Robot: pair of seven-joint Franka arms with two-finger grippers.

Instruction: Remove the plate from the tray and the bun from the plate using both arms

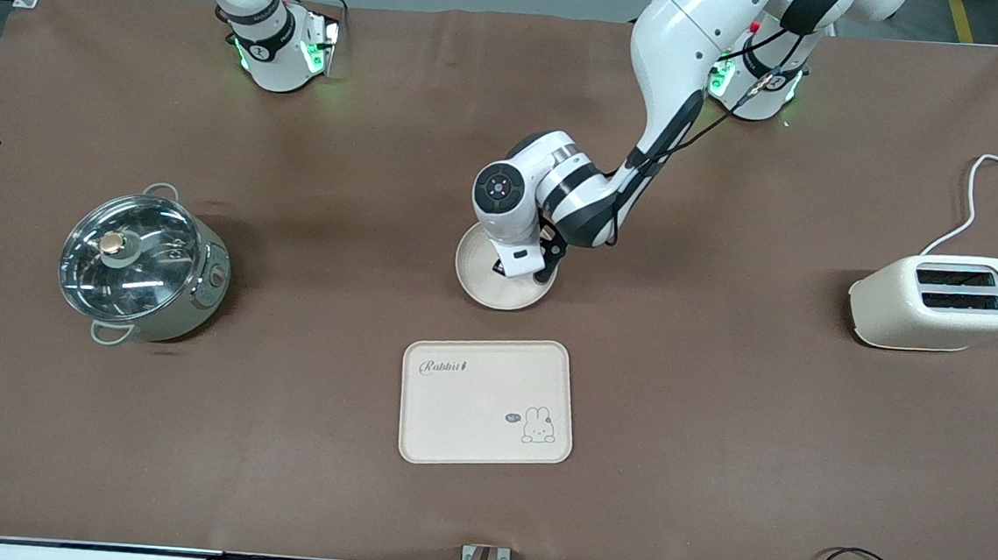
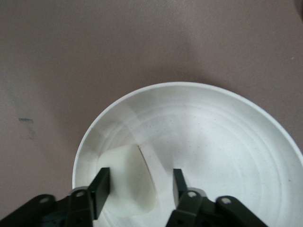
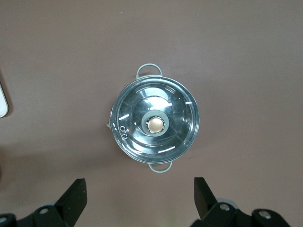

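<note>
Left wrist view: bun [image 2: 129,182] lies in the plate [image 2: 227,142], close to the rim, w/ the left gripper [image 2: 139,187] low over it. Its jaws stand spread, one black fingertip [image 2: 100,188] on each side of the bun; can't tell if they touch it. Bun is a pale cream lump, rounded, plain; plate is cream w/ faint rings and a raised rim.

Front view: plate [image 1: 485,286] sits flat on the brown table [image 1: 716,436] about mid-table, between the two arms' ends, farther from the front camera than the rabbit tray [image 1: 488,402] and near it, not touching. Left arm reaches in from its base, and the left gripper [image 1: 524,269] covers part of the plate; bun hidden there under the wrist. Tray is rectangular, cream, w/ "Rabbit" lettering and a small bunny drawing.

Toaster [image 1: 945,302], cream, two slots, stands toward the left arm's end of the table, white cord running off the edge. Pot [image 1: 144,264] w/ glass lid and gold knob stands toward the right arm's end.

Right wrist view: right gripper [image 3: 139,201] hangs high over the pot [image 3: 155,124], jaws wide apart, nothing between them.
</note>
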